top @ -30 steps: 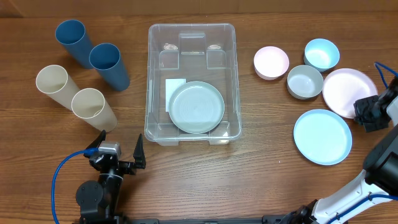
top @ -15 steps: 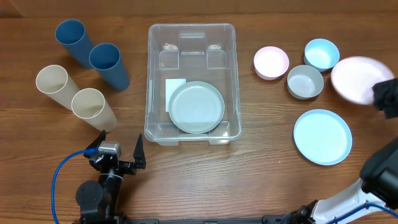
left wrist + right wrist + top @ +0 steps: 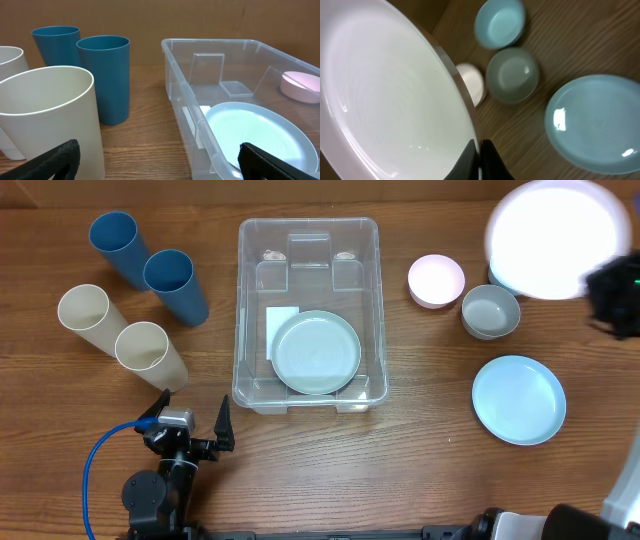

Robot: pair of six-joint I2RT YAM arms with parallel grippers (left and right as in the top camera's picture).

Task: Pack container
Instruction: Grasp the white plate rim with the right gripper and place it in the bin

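The container (image 3: 238,310) sits mid-table on the wooden table (image 3: 420,450), with a pale green plate (image 3: 317,352) flat on its floor at the near end, partly over a white label (image 3: 282,318). From overhead the pink plate (image 3: 550,238) looms large and blurred at the far right corner, held in the air and hiding nearly all of the blue bowl (image 3: 499,22), which only the right wrist view shows whole. That view also shows the light blue plate (image 3: 595,130), the grey bowl (image 3: 512,75) and a sliver of the pink bowl (image 3: 472,82) on the table below. The left wrist view looks low along the table: two cream cups (image 3: 50,115) nearest, two blue cups (image 3: 104,75) behind them, and the container's clear wall (image 3: 200,120) just to the right, the green plate (image 3: 255,135) inside. The right gripper (image 3: 479,157) has its fingers pressed together on the pink plate's (image 3: 385,95) rim, pinching it. The left gripper (image 3: 192,420) rests near the table's front edge, fingers spread wide, touching nothing
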